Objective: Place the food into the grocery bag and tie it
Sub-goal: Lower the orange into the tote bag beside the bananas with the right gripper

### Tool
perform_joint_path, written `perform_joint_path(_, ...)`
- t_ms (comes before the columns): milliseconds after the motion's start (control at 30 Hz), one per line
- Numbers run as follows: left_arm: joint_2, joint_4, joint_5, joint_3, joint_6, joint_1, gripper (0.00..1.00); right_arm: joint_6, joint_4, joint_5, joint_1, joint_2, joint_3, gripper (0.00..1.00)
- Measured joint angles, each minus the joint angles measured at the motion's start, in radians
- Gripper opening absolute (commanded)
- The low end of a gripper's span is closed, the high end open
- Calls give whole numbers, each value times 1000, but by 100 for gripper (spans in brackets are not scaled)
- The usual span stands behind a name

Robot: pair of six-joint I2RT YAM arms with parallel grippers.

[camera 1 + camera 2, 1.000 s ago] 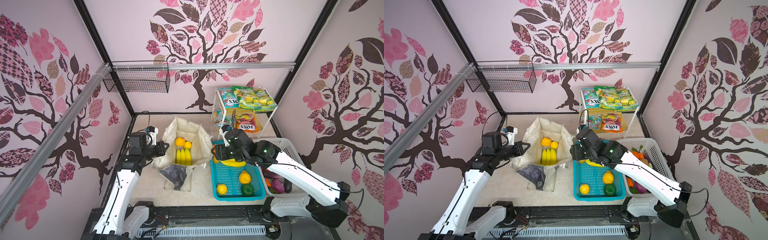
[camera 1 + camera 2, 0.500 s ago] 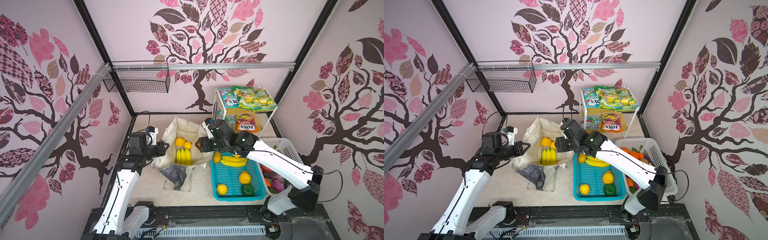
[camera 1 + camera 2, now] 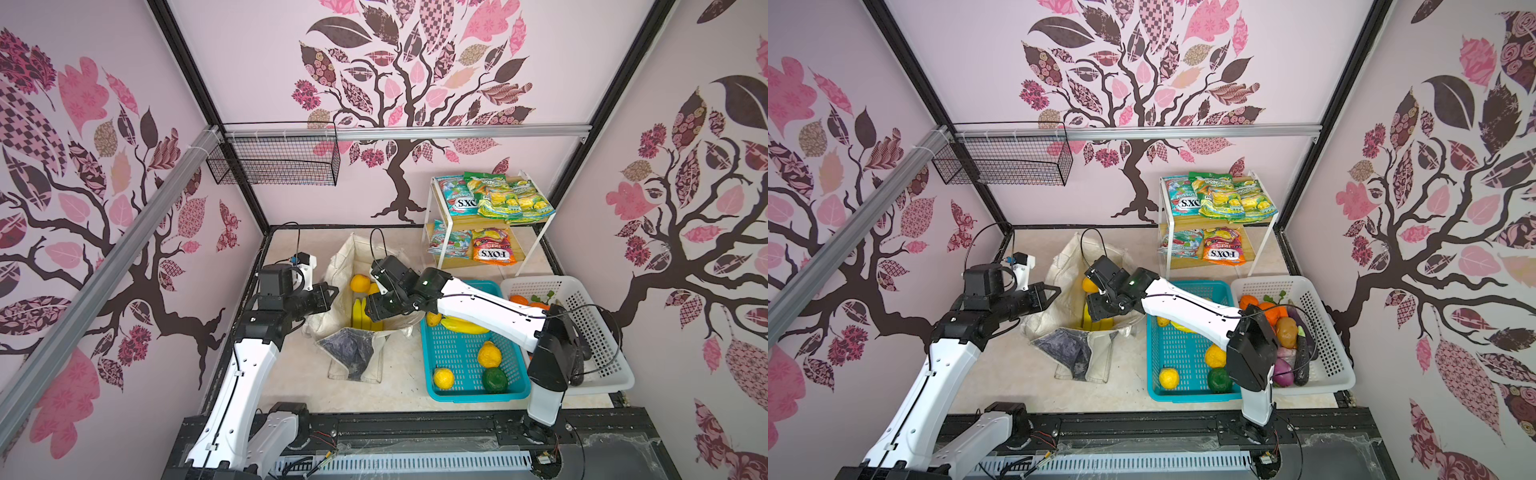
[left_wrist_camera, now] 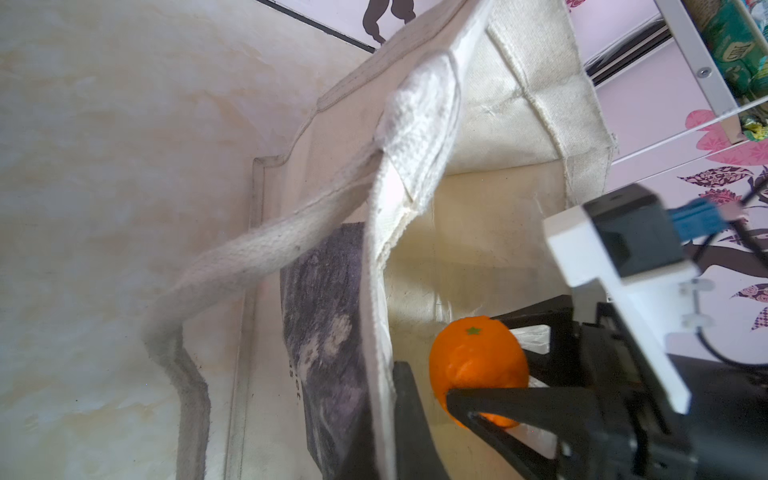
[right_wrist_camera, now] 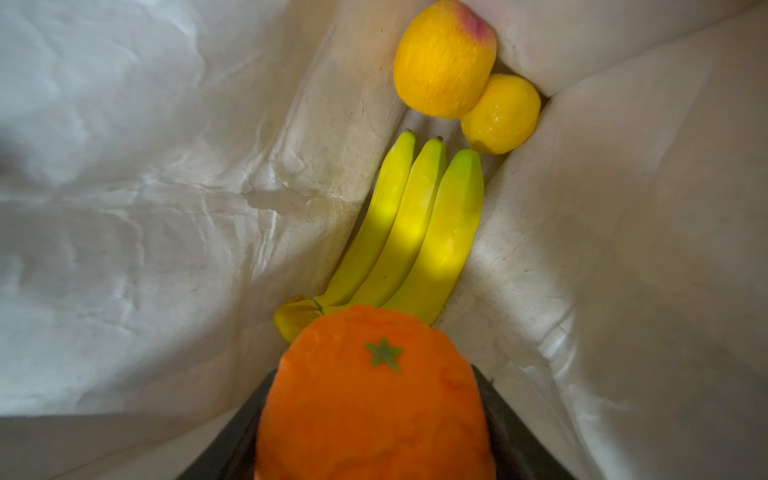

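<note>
The cream grocery bag (image 3: 337,270) stands open in the middle of the floor in both top views. My left gripper (image 3: 332,291) is shut on the bag's left rim (image 4: 384,332) and holds it up. Reaching down into the bag's mouth, my right gripper (image 5: 374,380) is shut on an orange (image 5: 374,399), also seen in the left wrist view as the orange (image 4: 478,365). Below it in the bag lie three yellow bananas (image 5: 415,232), a yellow-orange fruit (image 5: 442,62) and a lemon (image 5: 500,114). In the top views the held orange is hidden under the right gripper (image 3: 1100,307).
A teal basket (image 3: 473,395) right of the bag holds bananas (image 3: 461,324), yellow fruits and a green one. Beside it stands a white basket (image 3: 611,374) of vegetables. Snack packets (image 3: 494,199) lie on a white shelf at the back. A wire basket (image 3: 274,162) hangs on the rail.
My right arm has swung left from above the teal basket to the bag's mouth, carrying the orange. The left arm has kept its hold on the rim.
</note>
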Motion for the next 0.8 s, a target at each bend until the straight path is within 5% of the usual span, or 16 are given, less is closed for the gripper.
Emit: perform_joint_path(800, 0, 6, 22, 0, -2, 0, 0, 41, 72, -58, 2, 87, -19, 62)
